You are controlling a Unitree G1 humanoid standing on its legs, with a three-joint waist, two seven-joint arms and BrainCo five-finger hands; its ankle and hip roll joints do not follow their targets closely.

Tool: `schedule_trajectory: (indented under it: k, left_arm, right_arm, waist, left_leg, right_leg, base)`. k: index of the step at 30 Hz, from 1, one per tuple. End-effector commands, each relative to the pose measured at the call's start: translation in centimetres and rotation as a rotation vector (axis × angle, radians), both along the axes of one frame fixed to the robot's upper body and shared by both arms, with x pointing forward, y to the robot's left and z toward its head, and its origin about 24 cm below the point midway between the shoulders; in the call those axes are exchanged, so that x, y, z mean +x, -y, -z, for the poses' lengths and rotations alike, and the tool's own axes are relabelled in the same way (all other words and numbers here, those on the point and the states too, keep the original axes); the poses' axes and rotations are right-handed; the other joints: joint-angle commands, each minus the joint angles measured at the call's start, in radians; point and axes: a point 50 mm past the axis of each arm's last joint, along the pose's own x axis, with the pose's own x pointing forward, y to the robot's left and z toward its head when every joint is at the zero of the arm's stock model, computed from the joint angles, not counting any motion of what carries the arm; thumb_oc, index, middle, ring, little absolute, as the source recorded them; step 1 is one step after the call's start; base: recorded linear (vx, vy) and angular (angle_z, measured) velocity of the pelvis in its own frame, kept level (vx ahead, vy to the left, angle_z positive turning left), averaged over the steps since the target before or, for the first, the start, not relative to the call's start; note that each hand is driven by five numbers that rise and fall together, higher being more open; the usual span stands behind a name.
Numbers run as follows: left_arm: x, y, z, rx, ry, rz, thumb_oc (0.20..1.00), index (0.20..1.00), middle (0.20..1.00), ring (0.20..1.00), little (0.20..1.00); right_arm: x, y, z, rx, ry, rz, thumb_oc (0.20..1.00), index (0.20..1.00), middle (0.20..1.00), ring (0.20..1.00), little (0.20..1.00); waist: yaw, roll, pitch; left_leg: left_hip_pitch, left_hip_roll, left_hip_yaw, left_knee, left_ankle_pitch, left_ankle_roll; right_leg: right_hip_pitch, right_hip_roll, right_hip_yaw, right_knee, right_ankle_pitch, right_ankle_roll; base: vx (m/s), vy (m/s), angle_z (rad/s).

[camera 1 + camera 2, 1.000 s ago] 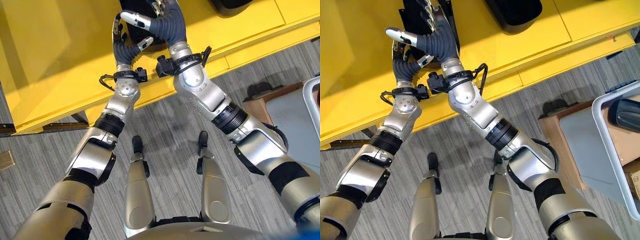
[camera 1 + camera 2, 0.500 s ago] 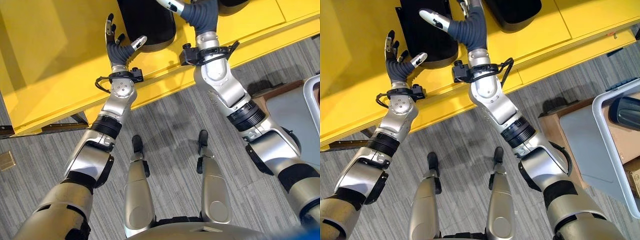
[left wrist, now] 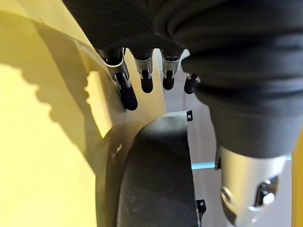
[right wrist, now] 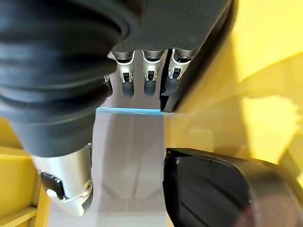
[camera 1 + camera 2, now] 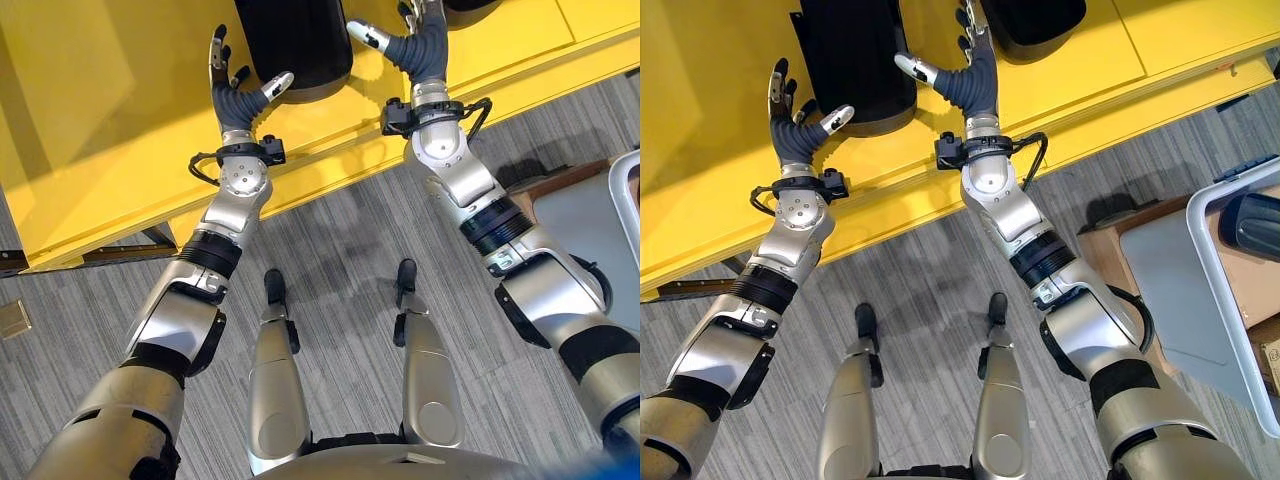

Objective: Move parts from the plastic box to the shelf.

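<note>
Two hands are raised over a yellow shelf (image 5: pixel 1060 70), on which two black parts are lying. The left hand (image 5: pixel 795 125) is held with its fingers straight and spread and its thumb stretched out to the side; nothing is gripped by it. The larger black part (image 5: pixel 850 55) is seen just beyond the thumb tip, lying between the two hands. In the left wrist view the dark fingertips (image 3: pixel 130 97) are shown apart from the part's rounded black edge (image 3: pixel 156 175), with bare yellow surface between them, so no contact is made.

The right hand (image 5: pixel 975 80) is likewise held open, its fingers extended and its thumb stuck out toward the larger part; nothing is held by it. The second black part (image 5: pixel 1035 20) is found just beside the fingers of this hand, on the side away from the thumb. In the right wrist view the straight fingers (image 4: pixel 149 80) are seen close to one dark part edge, while another black rounded part (image 4: pixel 213 189) lies nearer the palm side, clear of the fingers. Whether the fingertips are touching the dark edge cannot be told.

A pale plastic box (image 5: pixel 1230 290) is seen well apart from both hands, on the floor at the right side, with a dark part (image 5: pixel 1252 225) inside it.
</note>
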Motion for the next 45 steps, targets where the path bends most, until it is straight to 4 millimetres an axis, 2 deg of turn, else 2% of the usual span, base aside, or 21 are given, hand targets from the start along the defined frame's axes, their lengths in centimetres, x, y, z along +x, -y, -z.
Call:
schedule_trajectory:
  k: [1, 9, 16, 24, 26, 31, 38, 45]
  left_arm:
    - [0.1, 0.1, 0.7, 0.021, -0.025, 0.015, 1.000, 1.000, 1.000, 1.000, 1.000]
    - [0.4, 0.8, 0.1, 0.033, -0.016, 0.036, 1.000, 1.000, 1.000, 1.000, 1.000]
    - [0.6, 2.1, -0.1, 0.036, -0.016, 0.085, 1.000, 1.000, 1.000, 1.000, 1.000]
    - [0.7, 3.5, -0.1, 0.040, -0.019, 0.138, 1.000, 1.000, 1.000, 1.000, 1.000]
    - [0.7, 4.6, -0.1, 0.036, -0.016, 0.173, 1.000, 1.000, 1.000, 1.000, 1.000]
    - [0.6, 5.8, 0.4, 0.030, -0.029, 0.220, 1.000, 1.000, 1.000, 1.000, 1.000]
    - [0.5, 6.5, 0.6, 0.029, -0.036, 0.247, 1.000, 1.000, 1.000, 1.000, 1.000]
    - [0.3, 7.4, 0.7, 0.021, -0.038, 0.280, 1.000, 1.000, 1.000, 1.000, 1.000]
  right_arm:
    - [-0.8, -0.5, -4.0, 0.046, 0.118, -0.039, 1.000, 1.000, 1.000, 1.000, 1.000]
    - [0.7, -0.1, -3.3, 0.022, 0.038, 0.009, 1.000, 1.000, 1.000, 1.000, 1.000]
    - [1.4, -1.1, -3.6, -0.016, -0.004, 0.015, 1.000, 1.000, 1.000, 1.000, 1.000]
    - [1.7, -2.4, -4.0, -0.036, -0.037, 0.001, 1.000, 1.000, 1.000, 1.000, 1.000]
    - [1.6, -3.4, -4.3, -0.067, -0.034, -0.004, 1.000, 1.000, 1.000, 1.000, 1.000]
    - [1.4, -4.3, -4.3, -0.069, -0.045, -0.025, 1.000, 1.000, 1.000, 1.000, 1.000]
    - [1.8, -4.2, -4.1, -0.089, -0.061, 0.003, 1.000, 1.000, 1.000, 1.000, 1.000]
    - [1.6, -5.0, -4.2, -0.103, -0.062, -0.012, 1.000, 1.000, 1.000, 1.000, 1.000]
  waist:
    - [0.008, 0.005, 0.015]
    - [0.014, 0.012, 0.019]
    - [0.025, 0.021, 0.020]
    - [0.036, 0.029, 0.022]
    - [0.045, 0.029, 0.025]
    - [0.055, 0.029, 0.029]
    - [0.064, 0.031, 0.030]
    - [0.071, 0.032, 0.033]
  left_leg:
    - [-0.004, -0.024, 0.010, -0.022, 0.006, 0.046]
    - [-0.014, -0.027, 0.005, -0.022, 0.006, 0.047]
    - [-0.031, -0.032, 0.000, -0.014, 0.009, 0.050]
    - [-0.043, -0.040, -0.010, -0.018, 0.020, 0.049]
    - [-0.049, -0.044, -0.016, -0.018, 0.021, 0.051]
    - [-0.058, -0.049, -0.024, -0.007, 0.018, 0.056]
    - [-0.069, -0.054, -0.032, 0.001, 0.016, 0.060]
    - [-0.081, -0.058, -0.037, 0.013, 0.012, 0.064]
  right_leg:
    - [0.026, 0.023, 0.005, 0.114, -0.078, -0.035]
    - [0.020, 0.023, 0.005, 0.115, -0.078, -0.035]
    - [0.006, 0.020, 0.001, 0.129, -0.078, -0.036]
    - [0.000, 0.016, -0.005, 0.138, -0.078, -0.035]
    - [-0.004, 0.014, -0.009, 0.143, -0.081, -0.035]
    - [-0.007, 0.012, -0.012, 0.155, -0.086, -0.036]
    - [-0.009, 0.008, -0.014, 0.160, -0.087, -0.036]
    - [-0.016, 0.006, -0.015, 0.171, -0.089, -0.037]
  base:
    - [0.08, -0.007, 0.01]
    - [0.00, 0.000, 0.00]
    - [0.00, 0.000, 0.00]
    - [0.00, 0.003, 0.08]
    - [0.02, 0.010, 0.06]
    - [0.01, 0.014, 0.06]
    - [0.01, 0.013, 0.04]
    - [0.00, 0.021, 0.04]
